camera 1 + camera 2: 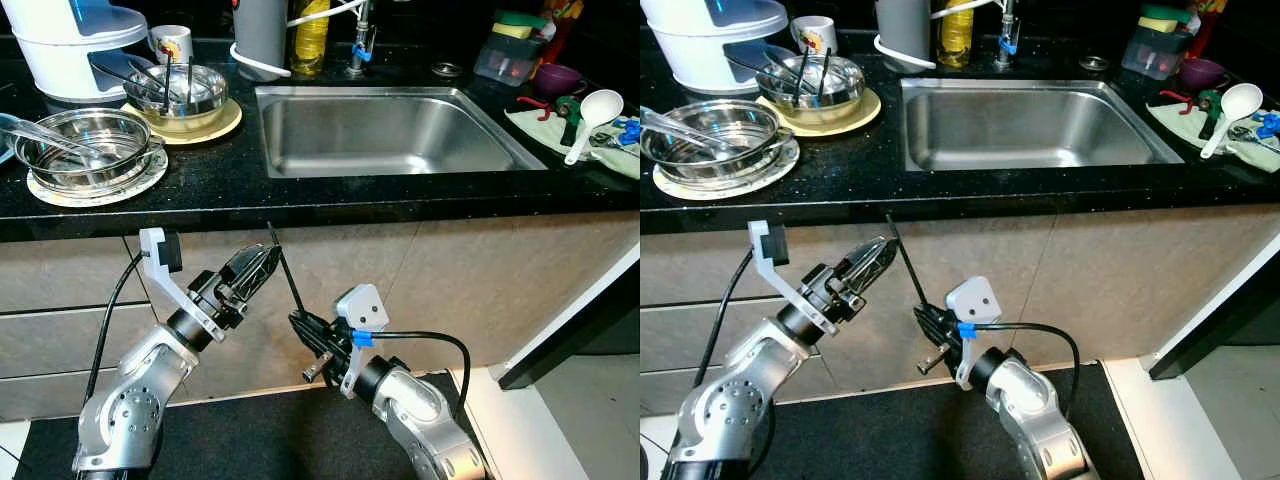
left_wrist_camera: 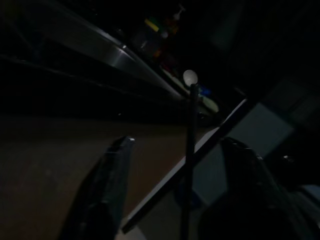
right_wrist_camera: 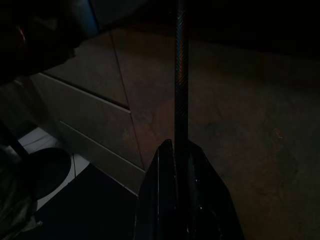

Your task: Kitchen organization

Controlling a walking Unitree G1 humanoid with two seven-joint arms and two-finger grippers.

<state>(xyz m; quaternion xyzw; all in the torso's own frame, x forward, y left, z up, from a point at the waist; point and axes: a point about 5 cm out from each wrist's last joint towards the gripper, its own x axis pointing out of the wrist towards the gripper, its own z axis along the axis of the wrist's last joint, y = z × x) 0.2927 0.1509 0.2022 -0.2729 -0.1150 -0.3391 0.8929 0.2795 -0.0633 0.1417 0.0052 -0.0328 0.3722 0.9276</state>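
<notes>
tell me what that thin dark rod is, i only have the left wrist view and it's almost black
Observer: It is a thin black stick held in the right gripper, whose fingers are shut on its lower end.
Operator: where's my left gripper then
Observer: The left gripper is below the edge of the black countertop, in front of the cabinet face, with the stick's upper end just beside its fingertips.
Operator: anything up on the counter near it
Observer: Above it, left of the sink, a steel bowl sits on a plate, and a second bowl behind it holds utensils.
</notes>
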